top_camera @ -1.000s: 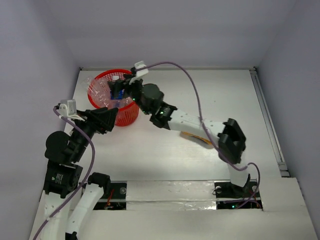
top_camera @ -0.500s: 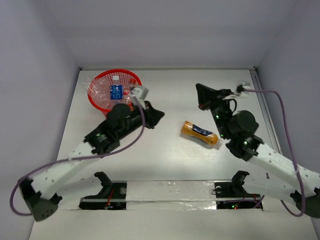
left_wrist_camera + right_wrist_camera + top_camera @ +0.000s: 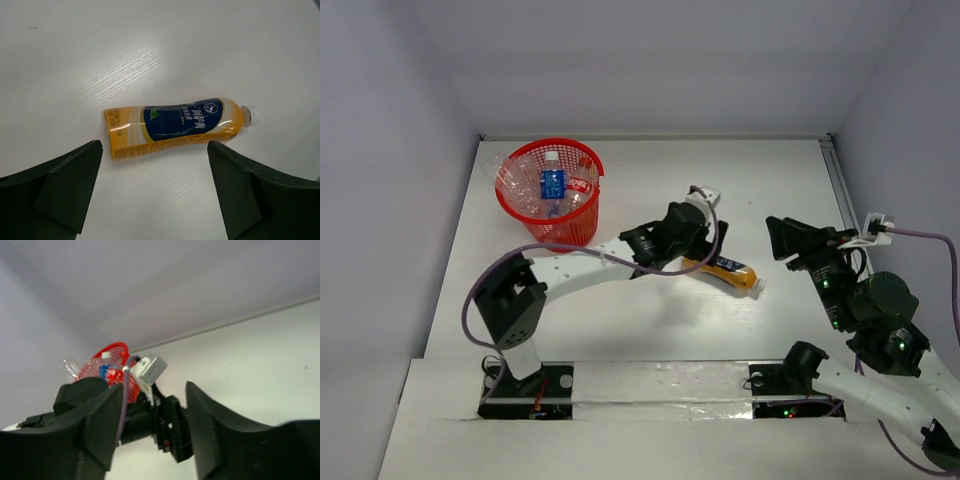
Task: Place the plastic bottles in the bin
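The orange bottle (image 3: 175, 125), with a dark blue label and a white cap, lies on its side on the white table. It also shows in the top view (image 3: 732, 270), half hidden under my left gripper (image 3: 692, 250). My left gripper (image 3: 155, 146) is open and empty, hovering over the bottle with a finger off each end. The red mesh bin (image 3: 578, 225) stands at the far left with several clear bottles (image 3: 552, 185) inside. My right gripper (image 3: 782, 240) is open and empty, right of the orange bottle, raised and pointing left. In its own view the right gripper (image 3: 154, 386) faces the bin (image 3: 112, 349).
The white table (image 3: 760, 180) is walled in by grey panels at the back and sides. A metal rail (image 3: 850, 220) runs along the right edge. The left arm (image 3: 570, 270) stretches across the table's middle, its purple cable looping beside it.
My left gripper has moved right from beside the bin to above the orange bottle. My right arm has pulled back toward the near right. The orange bottle has not moved.
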`<action>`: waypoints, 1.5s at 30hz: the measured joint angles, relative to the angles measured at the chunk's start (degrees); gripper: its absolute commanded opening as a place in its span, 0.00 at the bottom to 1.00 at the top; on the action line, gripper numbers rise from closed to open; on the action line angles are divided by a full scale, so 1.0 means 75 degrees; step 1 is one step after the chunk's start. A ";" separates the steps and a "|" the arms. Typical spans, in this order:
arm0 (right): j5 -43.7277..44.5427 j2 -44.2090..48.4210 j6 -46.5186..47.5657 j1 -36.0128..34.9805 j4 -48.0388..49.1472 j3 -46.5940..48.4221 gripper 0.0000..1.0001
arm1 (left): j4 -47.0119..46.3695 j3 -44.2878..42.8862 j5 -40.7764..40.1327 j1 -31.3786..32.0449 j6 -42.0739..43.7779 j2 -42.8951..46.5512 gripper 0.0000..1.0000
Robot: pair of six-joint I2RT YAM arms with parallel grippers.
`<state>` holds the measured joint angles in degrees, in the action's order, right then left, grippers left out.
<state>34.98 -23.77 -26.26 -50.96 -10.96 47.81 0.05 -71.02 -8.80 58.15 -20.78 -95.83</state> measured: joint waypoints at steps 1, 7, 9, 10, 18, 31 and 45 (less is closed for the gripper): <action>0.0006 0.0052 -0.0017 0.0000 -0.0192 0.0003 0.66 | -0.0020 -0.0236 -0.0067 0.0067 0.0303 -0.0239 0.87; 0.0006 0.0393 -0.0026 0.0000 -0.0994 0.0003 0.70 | 0.0595 -0.1719 0.0688 0.0516 0.2973 -0.1355 0.93; 0.0017 0.0466 -0.0017 0.0000 -0.1078 0.0003 0.70 | 0.1116 -0.2556 0.0959 0.0618 0.3710 -0.1886 0.96; 0.0017 0.0472 -0.0017 0.0000 -0.1110 0.0003 0.70 | 0.1416 -0.2990 0.1075 0.0647 0.4004 -0.2162 0.97; 0.0023 0.0612 -0.0020 0.0000 -0.1282 0.0003 0.70 | 0.2690 -0.4176 0.1891 0.0682 0.5450 -0.3378 0.99; 0.0023 0.1824 -0.0044 0.0000 -0.1527 0.0376 0.70 | 0.3165 -0.5595 0.2413 0.0664 0.5820 -0.5386 0.62; -0.0256 0.1585 0.0015 0.0000 -0.1378 0.0306 0.70 | 0.2317 -0.3439 0.1635 0.0152 0.4835 -0.2923 0.26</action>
<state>33.06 -11.88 -26.15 -50.96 -21.30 50.11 17.43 -96.82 3.46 59.29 15.49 -117.75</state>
